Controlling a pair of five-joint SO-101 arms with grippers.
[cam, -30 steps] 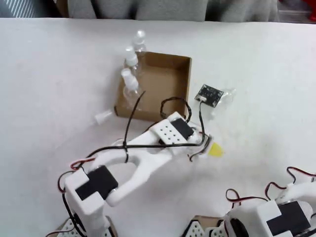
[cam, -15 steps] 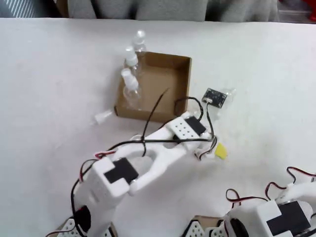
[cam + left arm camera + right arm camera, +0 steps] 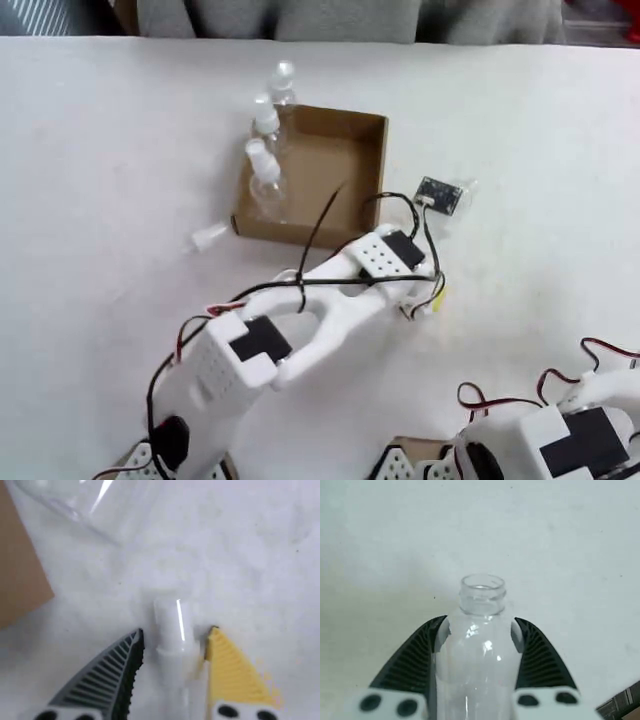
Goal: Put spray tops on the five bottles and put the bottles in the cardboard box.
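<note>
L hand (image 3: 175,631) low over desk (image 3: 260,545) near box (image 3: 376,150), fingers spread either side of spray top (image 3: 172,615) lying flat. R hand (image 3: 480,622) clamped on uncapped bottle (image 3: 482,592). Three capped bottles (image 3: 265,178) along box's left edge. Spare top (image 3: 208,237) on desk off box's near-left corner.

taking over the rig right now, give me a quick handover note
Left gripper: open, straddling a loose spray top on the table.
Right gripper: shut on an uncapped bottle.
Three capped bottles stand along one wall of the cardboard box; in or beside, unclear.
Another top lies on the table near the box.
Left to do: cap the remaining bottles, box all five.
</note>
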